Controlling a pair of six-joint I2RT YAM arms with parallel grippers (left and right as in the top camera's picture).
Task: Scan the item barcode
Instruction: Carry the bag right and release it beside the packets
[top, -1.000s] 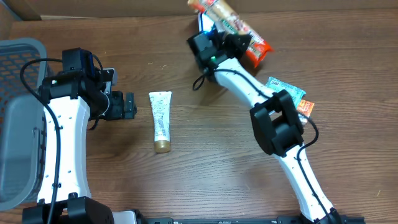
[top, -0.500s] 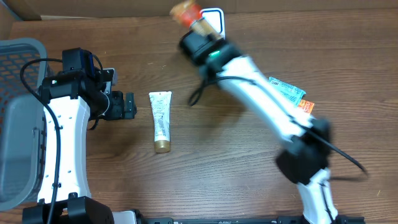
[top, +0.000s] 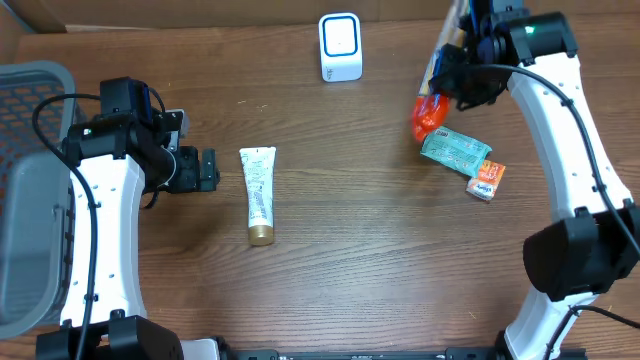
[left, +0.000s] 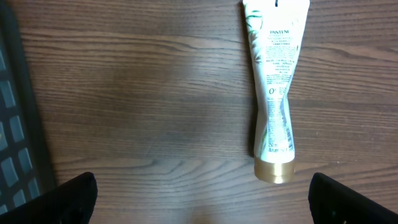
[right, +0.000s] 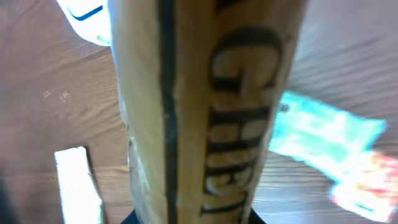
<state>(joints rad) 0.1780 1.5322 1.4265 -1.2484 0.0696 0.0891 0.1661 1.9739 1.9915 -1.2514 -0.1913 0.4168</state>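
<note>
At the far left edge sits a grey basket (top: 30, 190), its rim running near to far. Just right of it the left gripper (top: 207, 168) hovers well above the wood with its jaws spread wide and nothing between them; in the left wrist view its dark fingertips (left: 74, 198) sit at the two bottom corners. Beside it to the right lies a white tube (top: 260, 195), flat on the table (top: 360, 260), its long axis near to far with the gold cap at the near end and the crimped end far. Right of the tube a broad stretch of bare wood runs across the middle and the near side. The white scanner (top: 341, 47) stands at the far edge, centre. Well apart from it, to the right, the right gripper (top: 465, 68) is clamped on the spaghetti pack (top: 436, 88) — a long, narrow pack whose axis runs mostly near to far, tilted slightly, with the red end pointing near and a little left. In the right wrist view the pack fills the frame, dark block letters running along its length. Just near of that red end lies a teal packet (top: 455, 150), and right of it an orange packet (top: 487, 179) — both close to the table's right side.
</note>
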